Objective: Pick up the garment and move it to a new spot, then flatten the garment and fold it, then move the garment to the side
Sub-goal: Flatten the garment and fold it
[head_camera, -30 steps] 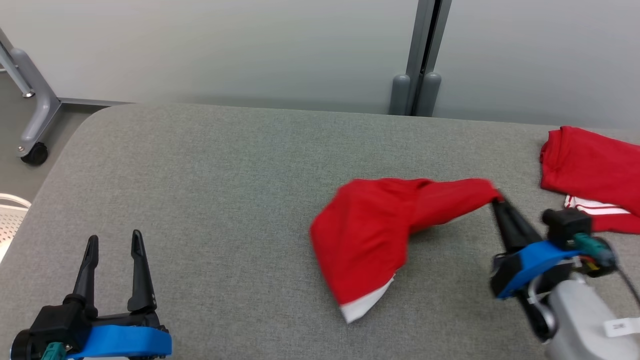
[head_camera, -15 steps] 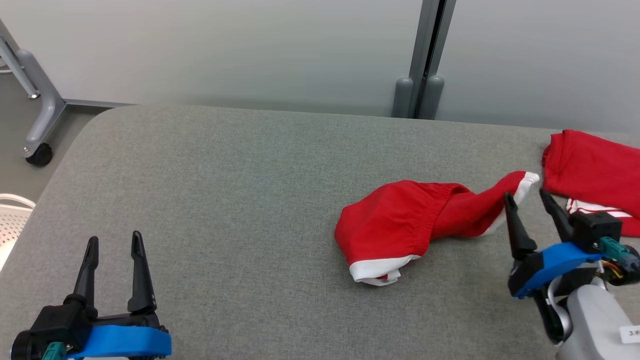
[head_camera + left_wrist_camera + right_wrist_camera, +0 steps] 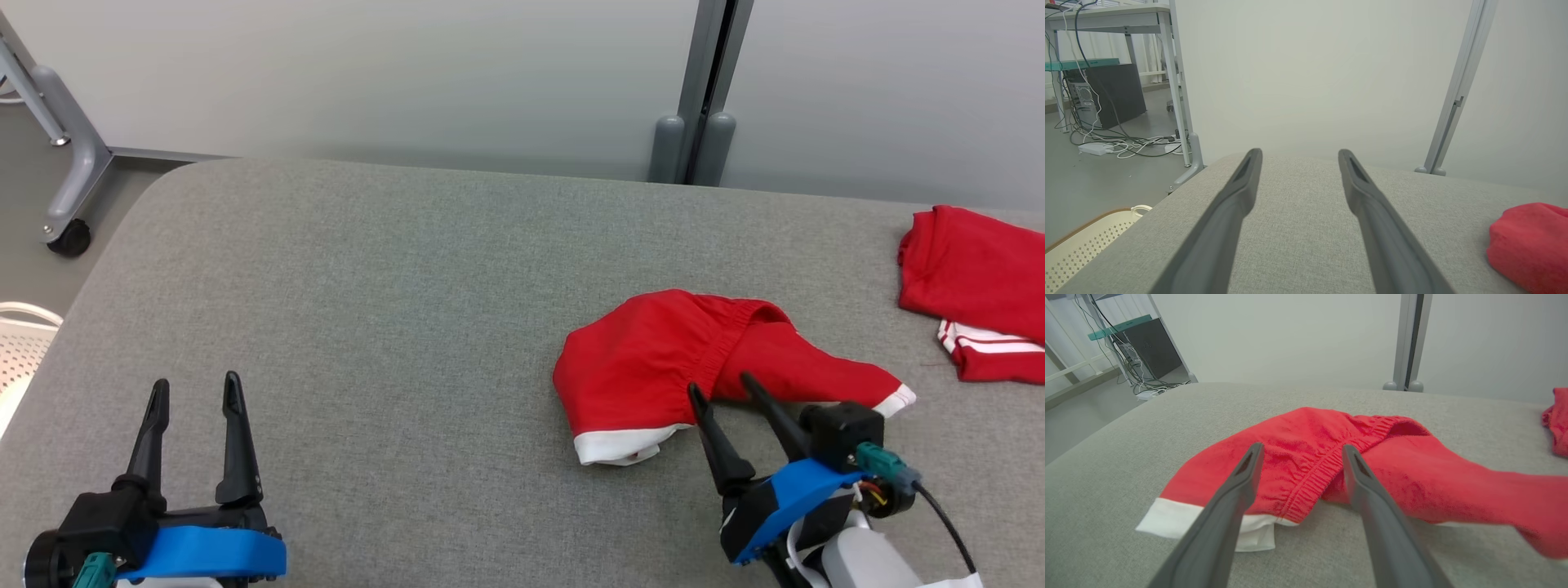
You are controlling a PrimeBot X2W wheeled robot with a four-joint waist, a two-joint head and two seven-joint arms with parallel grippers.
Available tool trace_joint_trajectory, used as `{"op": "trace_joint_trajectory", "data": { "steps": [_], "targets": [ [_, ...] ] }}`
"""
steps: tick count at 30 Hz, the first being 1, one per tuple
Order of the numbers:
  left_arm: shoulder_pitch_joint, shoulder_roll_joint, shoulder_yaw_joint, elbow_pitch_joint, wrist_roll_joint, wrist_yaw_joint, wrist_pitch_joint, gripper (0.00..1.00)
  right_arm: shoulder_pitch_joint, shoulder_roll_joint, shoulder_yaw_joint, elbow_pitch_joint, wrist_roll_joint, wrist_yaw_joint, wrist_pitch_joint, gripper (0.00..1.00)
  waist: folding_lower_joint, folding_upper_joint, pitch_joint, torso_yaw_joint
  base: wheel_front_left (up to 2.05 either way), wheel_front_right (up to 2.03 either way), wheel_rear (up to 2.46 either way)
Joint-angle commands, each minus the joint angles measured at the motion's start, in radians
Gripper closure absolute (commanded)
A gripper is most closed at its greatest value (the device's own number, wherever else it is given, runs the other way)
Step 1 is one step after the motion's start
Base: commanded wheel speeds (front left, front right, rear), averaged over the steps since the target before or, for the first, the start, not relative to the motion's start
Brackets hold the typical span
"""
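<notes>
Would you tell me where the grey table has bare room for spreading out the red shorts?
Bare: the broad stretch of the table between the left gripper and the red shorts, back to the far edge. Crowded: the right end, with the shorts, the right gripper at their near edge, and a folded red garment beyond.

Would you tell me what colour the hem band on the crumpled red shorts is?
White hem band on the red shorts, clearest in the right wrist view.

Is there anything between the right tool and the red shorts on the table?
Nothing visible. The open right tool points straight at the red shorts, which lie crumpled on the grey table with nothing on them.
</notes>
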Motion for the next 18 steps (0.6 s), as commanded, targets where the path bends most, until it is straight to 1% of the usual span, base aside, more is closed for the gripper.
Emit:
{"op": "trace_joint_trajectory", "data": {
  "steps": [1,7,12,13,14,18],
  "targets": [
    [-0.022,0.004,-0.001,0.0,-0.002,0.0,-0.005,0.0,0.01,0.008,0.007,0.018,-0.001,0.0,-0.002,0.0,0.0001,-0.0001,0.006,0.004,0.0,0.0,0.0],
    [-0.039,0.0,-0.006,0.005,-0.003,0.001,-0.005,0.0,-0.026,0.022,0.04,0.137,0.021,0.0,-0.011,0.0,0.0001,-0.0001,0.022,0.013,0.0,0.0,0.0],
    [-0.043,-0.006,-0.015,0.014,-0.003,-0.003,-0.005,0.0,-0.075,0.038,0.082,0.252,0.101,0.0,-0.026,0.0,0.0001,-0.0001,0.028,0.022,0.0,0.0,0.0],
    [-0.045,-0.006,-0.016,0.017,-0.003,-0.004,-0.005,0.0,-0.083,0.039,0.09,0.27,0.131,0.0,-0.026,0.53,0.0001,-0.0001,0.028,0.024,0.0,0.0,0.0],
    [-0.047,-0.006,-0.018,0.019,-0.003,-0.004,-0.005,0.0,-0.089,0.039,0.103,0.285,0.156,0.0,-0.026,1.0,0.0001,-0.0001,0.028,0.025,0.0,0.0,0.0],
    [-0.052,-0.006,-0.018,0.024,-0.003,-0.003,-0.005,0.0,-0.131,0.04,0.147,0.321,0.21,0.0,-0.059,1.0,0.0001,-0.0001,0.022,0.032,0.0,0.0,0.0]
  ]
}}
